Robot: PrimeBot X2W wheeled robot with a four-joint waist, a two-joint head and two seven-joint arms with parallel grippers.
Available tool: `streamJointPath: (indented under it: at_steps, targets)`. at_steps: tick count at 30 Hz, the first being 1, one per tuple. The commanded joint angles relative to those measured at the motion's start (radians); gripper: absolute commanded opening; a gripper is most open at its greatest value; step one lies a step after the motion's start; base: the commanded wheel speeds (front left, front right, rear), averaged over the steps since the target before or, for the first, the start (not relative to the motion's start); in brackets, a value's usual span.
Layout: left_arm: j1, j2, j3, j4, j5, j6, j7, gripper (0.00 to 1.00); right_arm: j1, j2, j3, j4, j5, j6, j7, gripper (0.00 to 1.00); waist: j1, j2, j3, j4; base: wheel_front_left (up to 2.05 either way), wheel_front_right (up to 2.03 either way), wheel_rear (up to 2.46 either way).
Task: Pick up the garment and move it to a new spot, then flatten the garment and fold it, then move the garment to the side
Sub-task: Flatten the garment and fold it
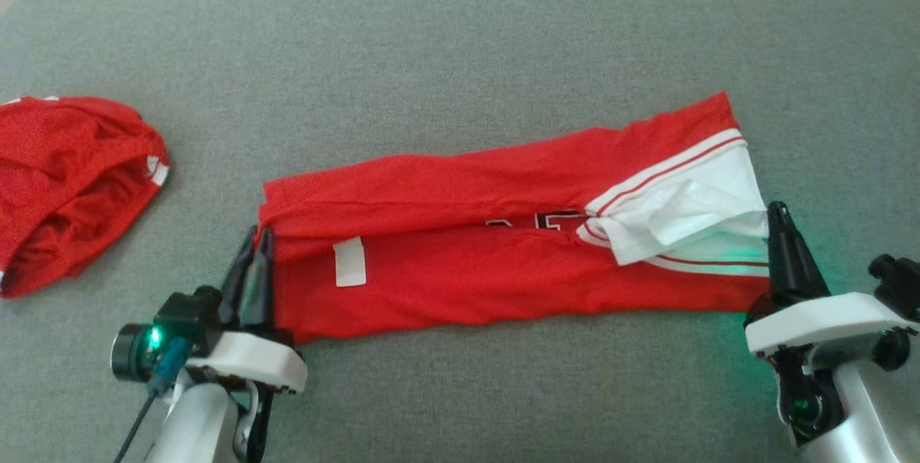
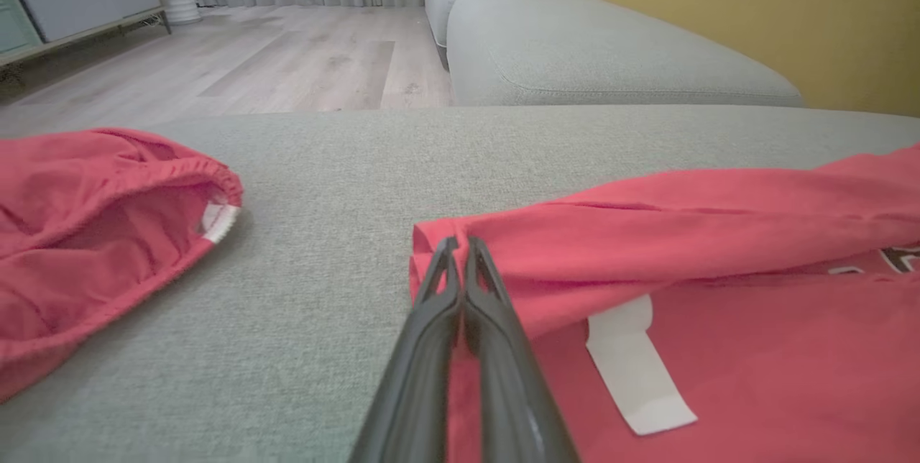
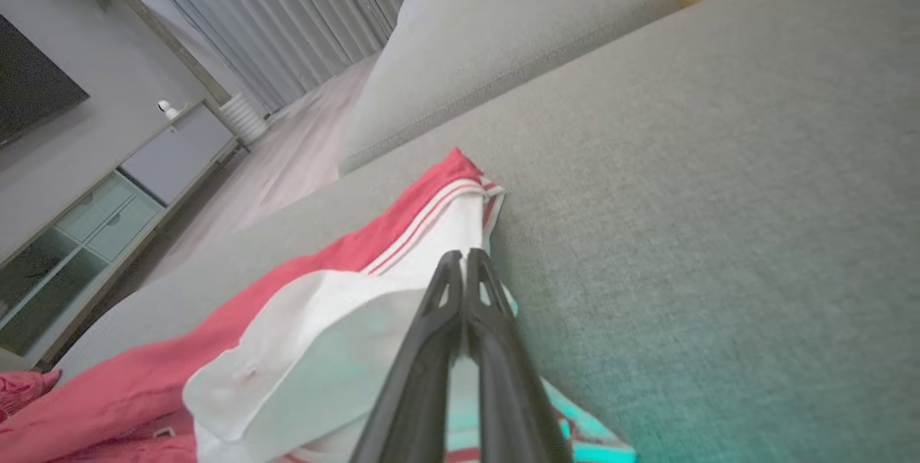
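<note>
1. Head view: a grey cushion (image 1: 460,31) spans the frame.
2. The red-and-white garment (image 1: 460,290) lies folded lengthwise across its middle.
3. A second red garment (image 1: 65,175) sits bunched, well apart at left.
4. The left gripper (image 1: 259,235), fingers pressed together, meets the garment's left edge; the right gripper (image 1: 778,208), likewise closed, meets its white end.

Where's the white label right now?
Head view, left of centre: the label lies on the garment near its left end, just right of the left gripper.
</note>
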Motion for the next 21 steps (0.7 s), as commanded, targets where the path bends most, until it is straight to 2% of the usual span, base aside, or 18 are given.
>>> streamJointPath:
  at_steps: [1,2,6,11,15,21]
  targets:
    - [-0.005,0.009,0.053,-0.023,0.016,0.003,-0.009,1.00,-0.010,-0.002,0.000,-0.029,-0.018,-0.001,-0.008,0.69,0.0001,-0.0001,-0.012,0.002,0.00,0.00,0.00]
    - [0.002,0.002,0.065,-0.027,0.025,0.005,-0.009,1.00,-0.010,0.003,-0.012,-0.024,-0.034,-0.001,-0.015,1.00,0.0001,-0.0001,-0.018,0.003,0.00,0.00,0.00]
    - [0.037,-0.028,0.123,-0.065,0.060,0.029,-0.009,1.00,-0.021,0.010,-0.046,-0.015,-0.154,-0.001,-0.063,1.00,0.0001,-0.0001,-0.044,0.009,0.00,0.00,0.00]
    - [0.107,-0.072,0.191,-0.168,0.096,0.064,-0.009,1.00,-0.021,0.049,-0.094,-0.016,-0.327,-0.001,-0.098,1.00,0.0001,-0.0001,-0.085,0.016,0.00,0.00,0.00]
    - [0.176,-0.098,0.198,-0.225,0.103,0.066,-0.009,1.00,0.003,0.089,-0.108,0.006,-0.399,-0.001,-0.103,1.00,0.0001,-0.0001,-0.116,0.021,0.00,0.00,0.00]
    - [0.241,-0.107,0.172,-0.254,0.093,0.051,-0.009,1.00,0.038,0.120,-0.112,0.036,-0.427,-0.001,-0.104,1.00,0.0001,-0.0001,-0.145,0.031,0.00,0.00,0.00]
